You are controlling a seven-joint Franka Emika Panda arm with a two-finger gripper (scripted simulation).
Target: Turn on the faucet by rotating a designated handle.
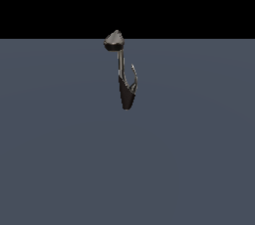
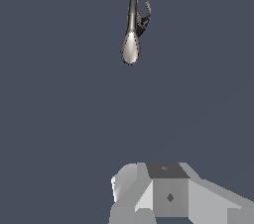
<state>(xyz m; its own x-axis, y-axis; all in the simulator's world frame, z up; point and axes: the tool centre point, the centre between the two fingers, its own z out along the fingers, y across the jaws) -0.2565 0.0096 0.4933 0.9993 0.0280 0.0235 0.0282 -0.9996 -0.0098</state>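
1. The faucet (image 1: 124, 77) stands alone on a flat grey-blue surface (image 1: 60, 159), a little above the middle of the exterior view, with a black band of background behind it.
2. Its black base narrows to a point at the bottom, a thin upright stem rises from it, and a grey pointed head tops the stem, leaning slightly toward the exterior view's left.
3. The handle (image 1: 134, 75), a thin curved prong, branches from the base on the exterior view's right side and curls upward beside the stem, close to it but apart from it along most of its length.
4. In the wrist view the faucet (image 2: 131, 25) is seen nearly end on: the pale rounded head is nearest the camera, the stem runs away behind it, and the handle (image 2: 147, 12) sticks out to one side by the dark base.
5. The arm does not appear in the exterior view.
6. Grey and white blocky parts of the robot's hand (image 2: 168, 193) fill the lower edge of the wrist view, well apart from the faucet and touching nothing.
7. The fingers of the pincer are not visible, so I cannot tell whether they are apart or together.
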